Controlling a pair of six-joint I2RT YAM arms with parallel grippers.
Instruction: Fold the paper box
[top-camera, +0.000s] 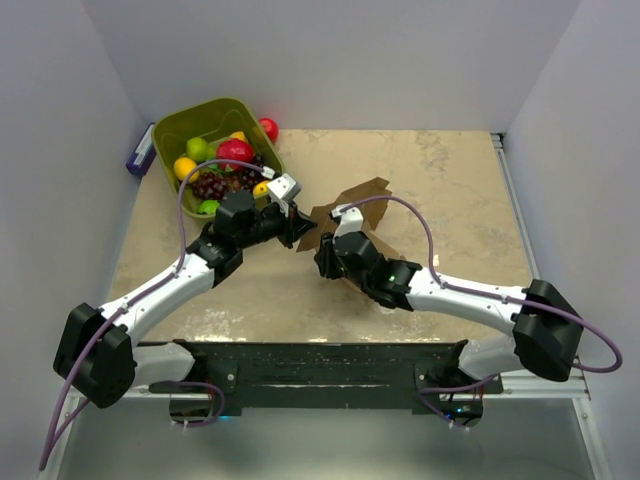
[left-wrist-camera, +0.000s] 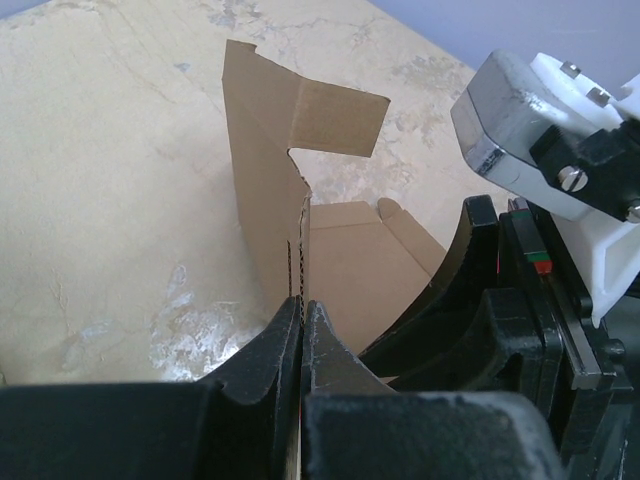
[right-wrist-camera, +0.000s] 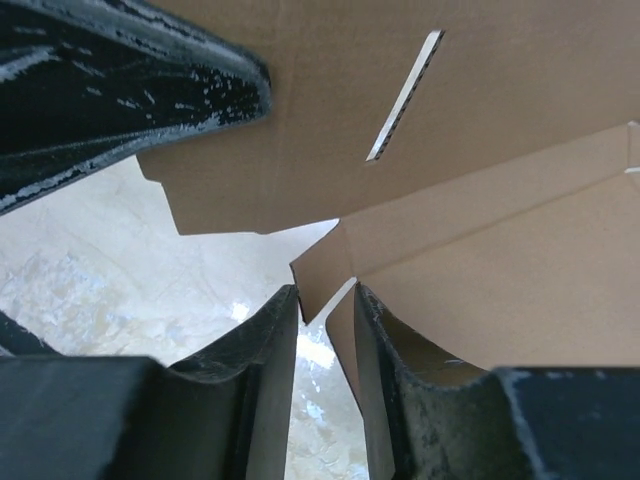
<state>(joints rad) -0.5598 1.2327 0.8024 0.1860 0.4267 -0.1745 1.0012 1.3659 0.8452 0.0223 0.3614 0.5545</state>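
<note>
Left claw (left-wrist-camera: 302, 303) is clamped tight on an upright panel of the paper box (left-wrist-camera: 262, 170); right claw (right-wrist-camera: 326, 295) sits a bit open around a flap corner.

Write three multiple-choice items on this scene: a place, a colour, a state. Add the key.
1. Where on the table does the green fruit bin stand? A far-left corner; B near-right corner; C centre.
2. What colour is the paper box? A white; B brown; C blue.
3. How is the left gripper? A open, empty; B shut on the paper box; C holding a grape.
Key: 1 A, the top view shows it by the far-left walls; 2 B, plain brown cardboard; 3 B, its fingers pinch the upright panel at its edge.
</note>
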